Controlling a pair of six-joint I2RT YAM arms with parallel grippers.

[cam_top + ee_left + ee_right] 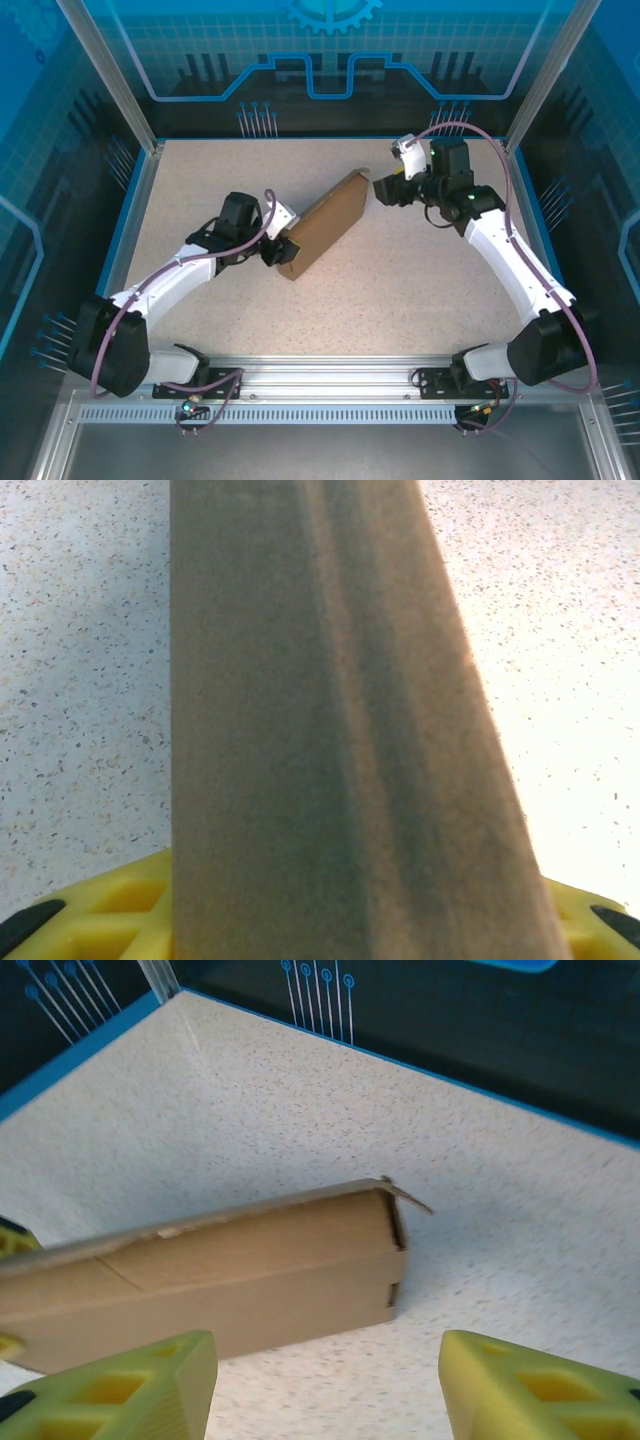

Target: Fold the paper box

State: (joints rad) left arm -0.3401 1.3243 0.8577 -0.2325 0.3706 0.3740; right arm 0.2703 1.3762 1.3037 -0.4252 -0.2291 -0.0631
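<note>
Holding box [325, 225] mid-table, lying 7-to-1 o'clock: left gripper [283, 250] clamped on its 7 o'clock end, right gripper [385, 188] jaws apart, just off the 1 o'clock end. Risks: one-ended grip lets it pivot; end flap looks untucked and may spring open.

Plain brown corrugated-cardboard paper box [325, 225]; off-white table [400, 290], finely speckled dark; yellow-fingered right pincer [327, 1365]; back wall [450, 1020] dark, pale blue line pattern, blue base trim.
</note>
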